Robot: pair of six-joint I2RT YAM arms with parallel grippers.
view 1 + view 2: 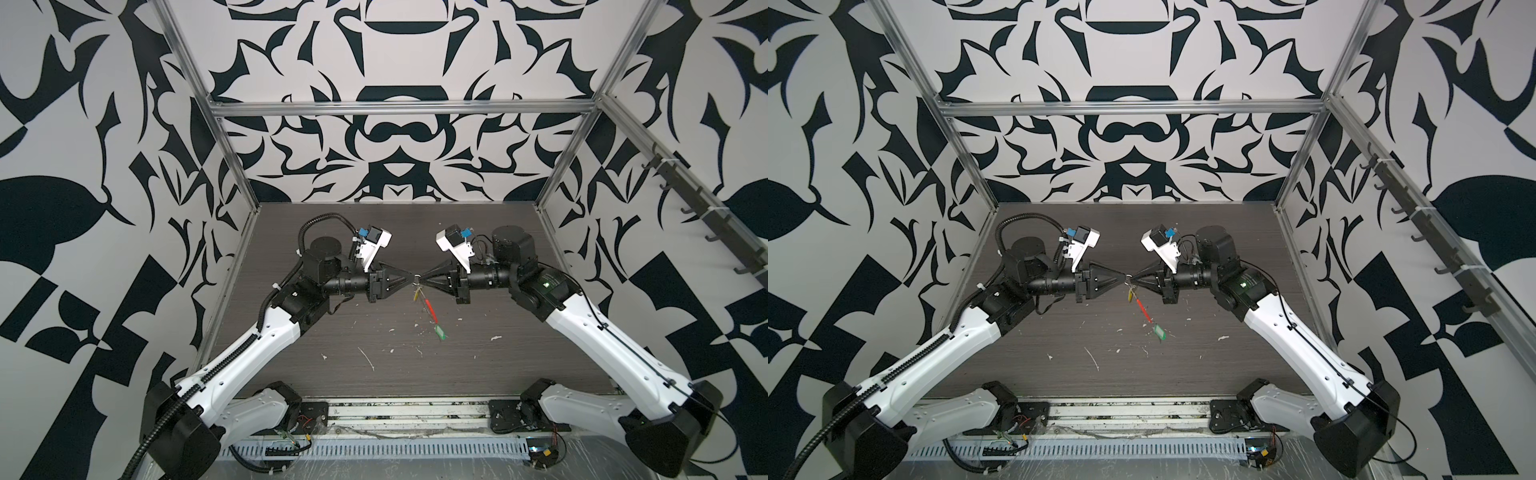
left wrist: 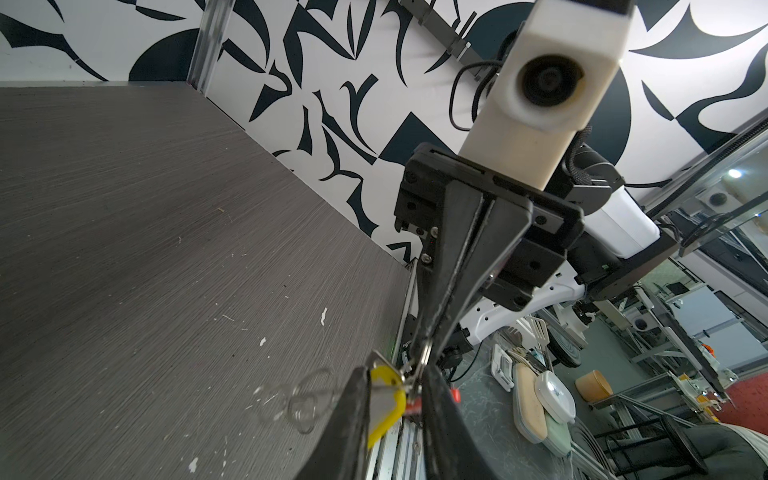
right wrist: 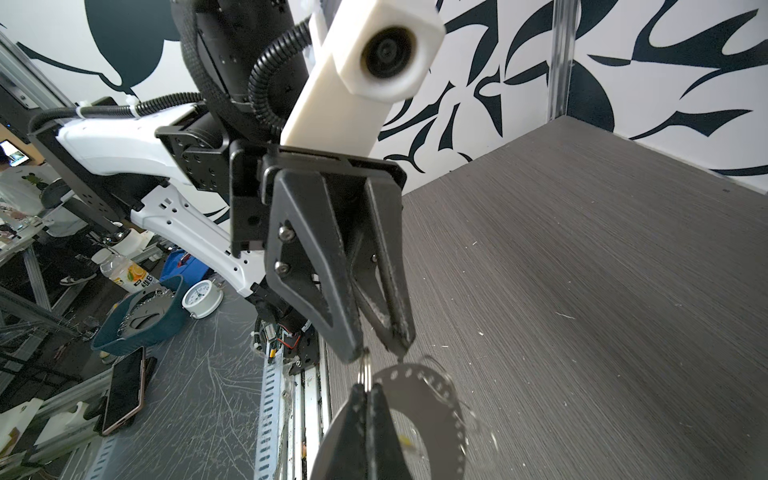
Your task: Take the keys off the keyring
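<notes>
Two arms (image 1: 249, 353) flank one keyring (image 1: 431, 311) bearing several pieces (image 1: 439, 331).

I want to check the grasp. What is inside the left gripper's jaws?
The yellow key lies between the fingers of the left gripper, a red bit of the keyring beside it. The jaws stand apart. One finger covers the key's edge, so contact cannot be seen.
</notes>
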